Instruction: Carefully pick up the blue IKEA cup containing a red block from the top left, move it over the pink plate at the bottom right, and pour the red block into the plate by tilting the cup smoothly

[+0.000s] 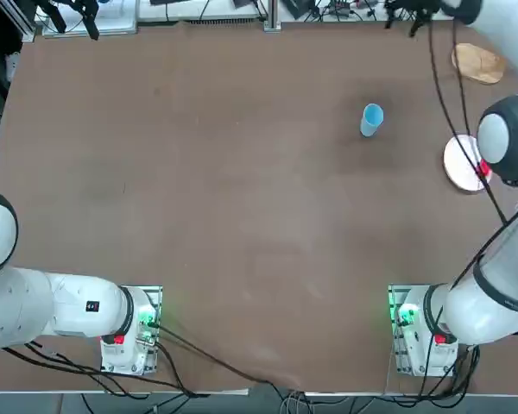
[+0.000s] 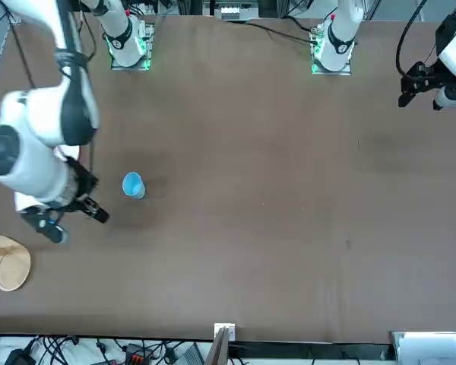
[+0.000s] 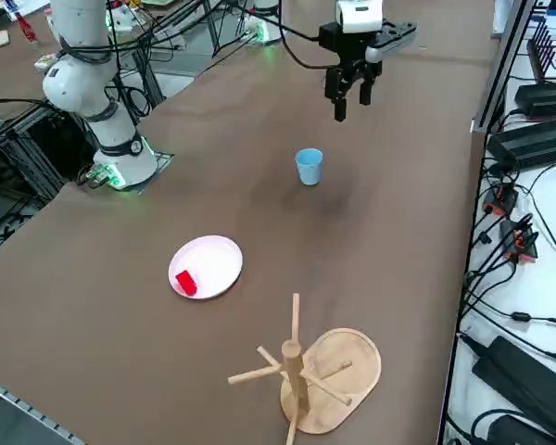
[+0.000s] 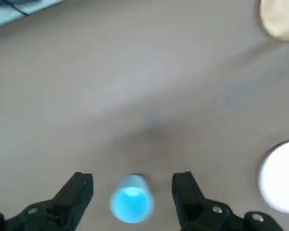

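Top view: the right tool (image 1: 404, 23) hangs beyond the cup (image 1: 371, 120), near the far edge and cut by the border; its fingers stand apart with nothing between them. The cup stands upright on the counter (image 1: 242, 172), and the red block (image 1: 485, 167) is on the pink plate (image 1: 455, 162), whose side is partly covered by the arm and its cables. The pour looks done, so the likeliest trouble is needless motion: a low sweep back across could catch the light cup and tip it. Front view: the arm hides most of the plate and the block cannot be made out, so a slip there would go unnoticed; the cup sits just beside the raised arm, free of it. Right side view: the block lies on the plate toward its rim, so a knock to the plate could send it off; the wooden stand (image 3: 293, 354) close by, with its jutting pegs, could snag a low-moving arm. Right wrist view: the tool is spread wide and grips nothing; the cup shows in the gap, but farther off, its inside pale blue with no red seen. The plate is a washed-out patch cut by the frame, its block out of sight.
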You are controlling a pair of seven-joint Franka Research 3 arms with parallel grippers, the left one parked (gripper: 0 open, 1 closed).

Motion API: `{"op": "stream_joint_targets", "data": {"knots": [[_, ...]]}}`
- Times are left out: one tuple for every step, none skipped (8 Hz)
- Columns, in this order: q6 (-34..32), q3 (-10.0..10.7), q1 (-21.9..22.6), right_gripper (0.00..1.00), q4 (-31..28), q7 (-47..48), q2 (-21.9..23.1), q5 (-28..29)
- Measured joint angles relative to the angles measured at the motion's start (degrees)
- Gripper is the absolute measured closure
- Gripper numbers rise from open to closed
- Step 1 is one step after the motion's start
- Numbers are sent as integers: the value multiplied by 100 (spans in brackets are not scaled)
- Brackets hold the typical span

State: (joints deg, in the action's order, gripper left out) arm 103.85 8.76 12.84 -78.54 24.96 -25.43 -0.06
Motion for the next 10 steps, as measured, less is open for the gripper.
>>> {"op": "stream_joint_targets", "data": {"knots": [[-320,3,-275,0,9,-616,175,-1],[-716,3,-496,0,18,-995,413,2],[-1081,3,-629,0,24,-1208,702,5],[-1317,1,-671,0,-19,-1270,1030,17],[-1445,-16,-670,0,-202,-1270,1388,47],[-1504,-43,-669,0,-456,-1270,1707,66],[-1538,-51,-668,0,-661,-1270,1930,94],[-1564,-47,-677,0,-772,-1280,2054,124],[-1571,-39,-702,0,-817,-1379,2095,130],[-1571,-37,-727,0,-832,-1551,2093,131]]}}
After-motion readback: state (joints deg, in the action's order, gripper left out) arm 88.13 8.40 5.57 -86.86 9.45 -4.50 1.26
